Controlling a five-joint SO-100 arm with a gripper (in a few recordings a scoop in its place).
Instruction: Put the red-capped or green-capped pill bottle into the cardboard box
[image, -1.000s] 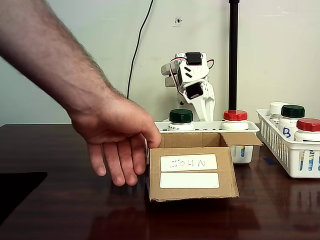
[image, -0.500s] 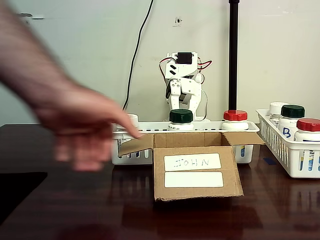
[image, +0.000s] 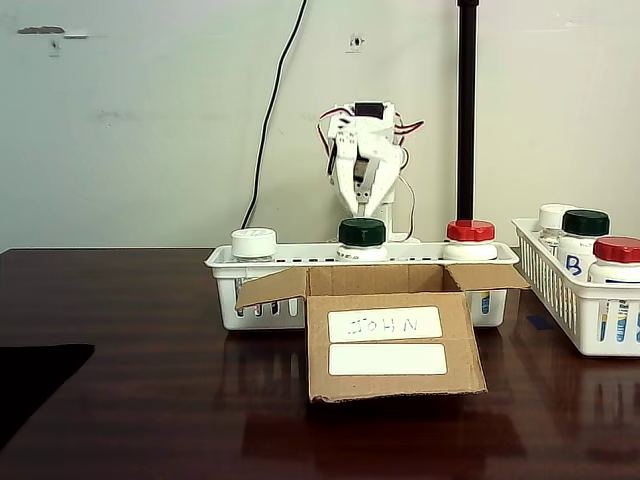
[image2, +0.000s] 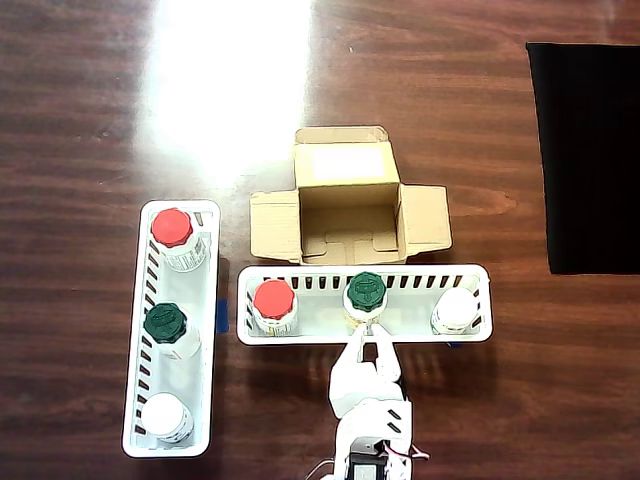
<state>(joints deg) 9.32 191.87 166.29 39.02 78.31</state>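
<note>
Tabletop now hand-free; gripper (fingers closed) has swung toward the green-capped bottle.

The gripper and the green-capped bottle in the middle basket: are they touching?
Cannot tell. In the overhead view the gripper tips reach the green-capped bottle's edge; in the fixed view it hangs behind the cap with no clear gap.

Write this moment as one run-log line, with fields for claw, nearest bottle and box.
claw: closed, at basket edge, empty | nearest bottle: green-capped bottle, standing in middle basket | cardboard box: flaps open, nothing inside
</note>
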